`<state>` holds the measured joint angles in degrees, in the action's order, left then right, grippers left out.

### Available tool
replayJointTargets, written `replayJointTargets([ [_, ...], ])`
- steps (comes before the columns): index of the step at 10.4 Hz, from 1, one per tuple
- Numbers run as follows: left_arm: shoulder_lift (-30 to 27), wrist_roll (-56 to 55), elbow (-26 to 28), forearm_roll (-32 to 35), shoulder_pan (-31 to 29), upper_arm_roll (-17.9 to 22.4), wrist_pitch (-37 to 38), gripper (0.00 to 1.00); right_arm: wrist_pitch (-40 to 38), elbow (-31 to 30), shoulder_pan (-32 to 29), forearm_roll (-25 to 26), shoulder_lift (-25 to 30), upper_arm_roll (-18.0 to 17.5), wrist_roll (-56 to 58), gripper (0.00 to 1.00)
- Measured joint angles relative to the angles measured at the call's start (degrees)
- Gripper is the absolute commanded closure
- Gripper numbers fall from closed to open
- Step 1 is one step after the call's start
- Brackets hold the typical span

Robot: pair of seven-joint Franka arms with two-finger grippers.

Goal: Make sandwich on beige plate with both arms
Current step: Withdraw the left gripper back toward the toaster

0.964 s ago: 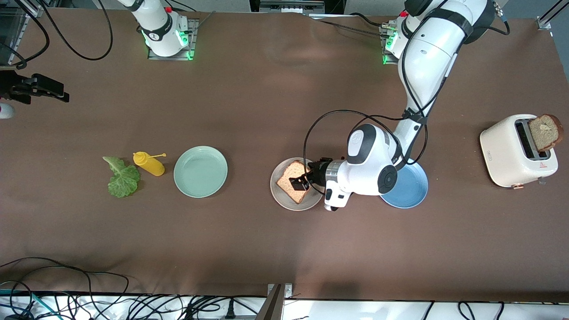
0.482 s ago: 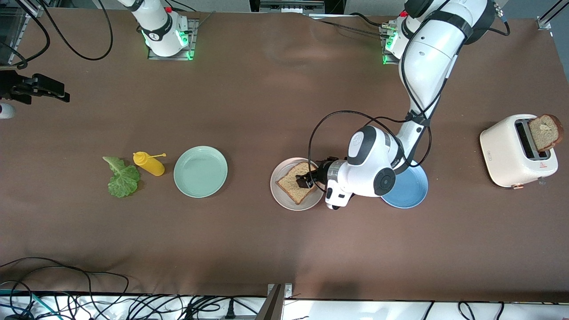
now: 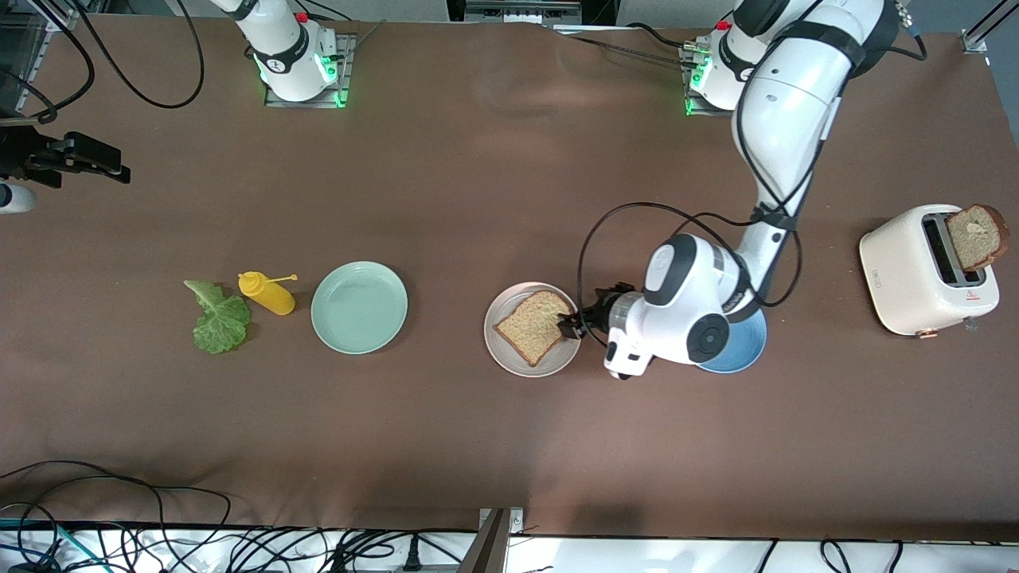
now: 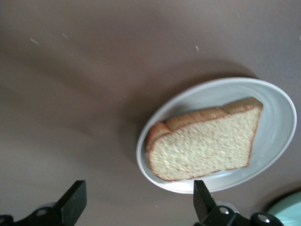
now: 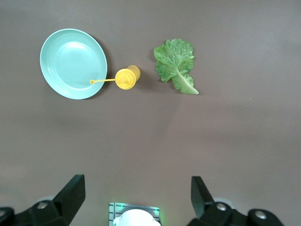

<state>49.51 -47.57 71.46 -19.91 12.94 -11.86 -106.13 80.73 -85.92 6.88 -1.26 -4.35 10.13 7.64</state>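
Now 1 brown wholegrain bread slice (image 3: 532, 325) flat on round beige plate (image 3: 509, 360) as base; left pincer (image 3: 575, 325) beside, wide open, empty; right pincer (image 5: 136, 195) open, empty, waiting above bench.

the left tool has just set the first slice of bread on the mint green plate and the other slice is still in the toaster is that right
Not quite: the front view shows the bread slice lying on the beige plate, not the mint-green plate, which holds nothing. The left tool is open beside it; the second slice stands in the toaster.
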Motion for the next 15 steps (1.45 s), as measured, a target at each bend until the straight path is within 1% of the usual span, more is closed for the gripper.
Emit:
replayJointTargets([
  [3,-4.98,0.04,-0.39,10.28,-3.73,-0.01,7.51,0.0,0.08,0.01,0.01,0.0,-0.01,-0.02,0.0,0.0],
  [6,-9.92,4.24,-0.53,13.39,-8.71,0.83,10.85,0.0,0.57,0.0,0.03,0.0,-0.3,-0.05,0.0,0.0],
  [9,-14.34,14.43,-0.62,18.16,-10.17,5.62,15.77,0.0,1.0,0.01,0.04,0.0,-0.35,-0.06,0.0,0.0],
  [11,-18.15,21.86,-0.72,18.77,-9.84,10.04,16.84,0.0,1.47,0.01,0.05,-0.01,-0.35,-0.1,0.0,0.0],
  [13,-21.68,27.96,-0.71,18.78,-9.67,13.51,17.32,0.0,1.68,0.01,0.06,-0.01,-0.36,-0.11,0.0,0.0],
  [14,-22.83,30.5,-0.7,18.78,-8.55,15.81,17.41,0.0,1.7,0.0,0.08,-0.01,-0.36,-0.13,-0.01,0.0],
  [15,-23.37,32.07,-0.7,18.78,-6.06,19.34,17.45,0.0,1.71,0.0,0.11,-0.02,-0.37,-0.33,0.02,0.0],
])
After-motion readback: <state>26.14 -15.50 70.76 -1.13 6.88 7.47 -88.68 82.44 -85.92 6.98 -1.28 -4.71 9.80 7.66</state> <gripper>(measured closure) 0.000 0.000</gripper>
